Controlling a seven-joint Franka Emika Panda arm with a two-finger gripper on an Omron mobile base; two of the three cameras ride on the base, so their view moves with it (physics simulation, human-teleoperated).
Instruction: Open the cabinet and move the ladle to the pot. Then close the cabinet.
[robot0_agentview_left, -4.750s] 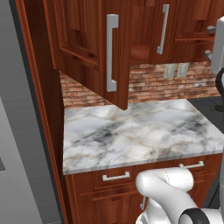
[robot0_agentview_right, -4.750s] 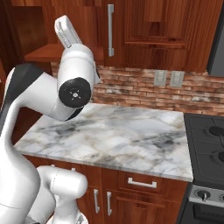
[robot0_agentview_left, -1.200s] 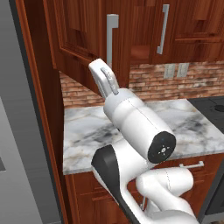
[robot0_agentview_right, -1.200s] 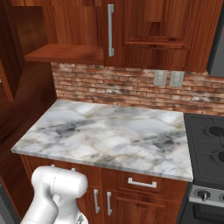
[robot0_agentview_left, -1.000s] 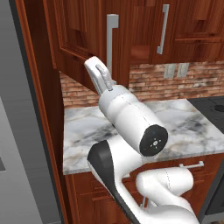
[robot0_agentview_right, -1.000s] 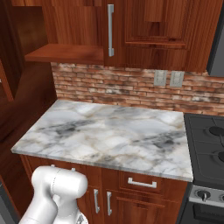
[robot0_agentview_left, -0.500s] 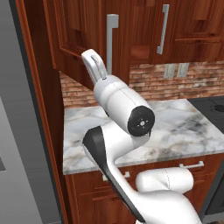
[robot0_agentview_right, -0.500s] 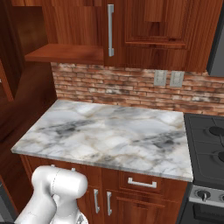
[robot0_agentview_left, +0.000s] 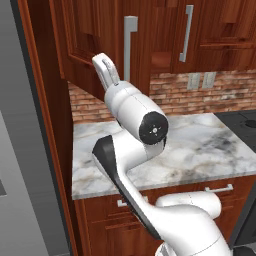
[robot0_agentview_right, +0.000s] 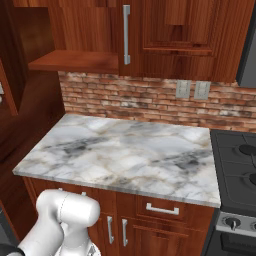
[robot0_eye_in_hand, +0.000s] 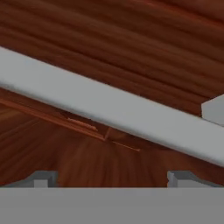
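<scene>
The fingers (robot0_eye_in_hand: 46, 178) stand spread wide with nothing between them, close before a silver bar handle (robot0_eye_in_hand: 109, 114). Beyond, the cabinet (robot0_agentview_left: 165, 35) hangs above the marble table (robot0_agentview_left: 200, 150), its left door (robot0_agentview_left: 95, 45) swung partly open.

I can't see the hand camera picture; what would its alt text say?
A long silver bar handle crosses the picture at a slant, very close, against a reddish-brown wooden cabinet door. Two small grey fingers rise at the bottom, set wide apart and holding nothing.
</scene>
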